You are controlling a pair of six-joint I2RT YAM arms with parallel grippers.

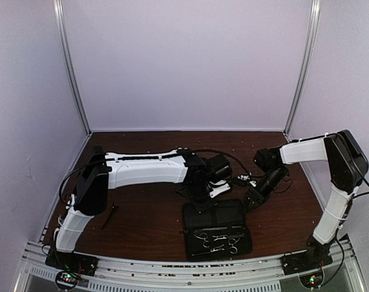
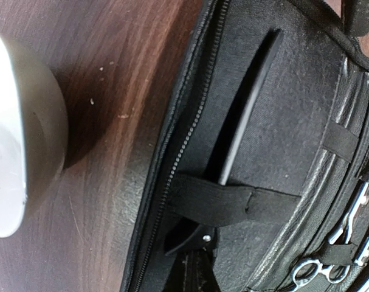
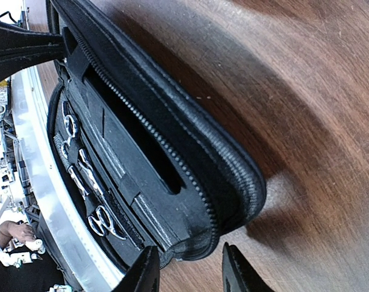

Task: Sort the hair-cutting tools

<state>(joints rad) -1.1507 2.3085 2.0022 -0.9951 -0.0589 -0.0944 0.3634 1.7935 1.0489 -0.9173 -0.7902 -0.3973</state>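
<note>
The black zip case [image 1: 216, 230] lies open at the table's near edge. Two silver scissors [image 1: 218, 241] sit strapped in its near half; their rings also show in the left wrist view [image 2: 318, 271] and the right wrist view [image 3: 102, 220]. A long thin black clip [image 2: 245, 115] lies in the case's far half, tucked under an elastic strap [image 2: 233, 204]. My left gripper [image 2: 199, 267] is shut on that clip's riveted tail end. My right gripper [image 3: 191, 274] is partly closed, its fingers standing either side of the case's corner [image 3: 199, 249]. Another black clip [image 1: 109, 217] lies on the table at the left.
A white bowl [image 2: 14, 134] stands on the brown table just beside the case's zip edge, close to my left gripper. Both arms meet over the case's far edge [image 1: 211, 204]. A metal rail [image 1: 172, 267] runs along the table's near side.
</note>
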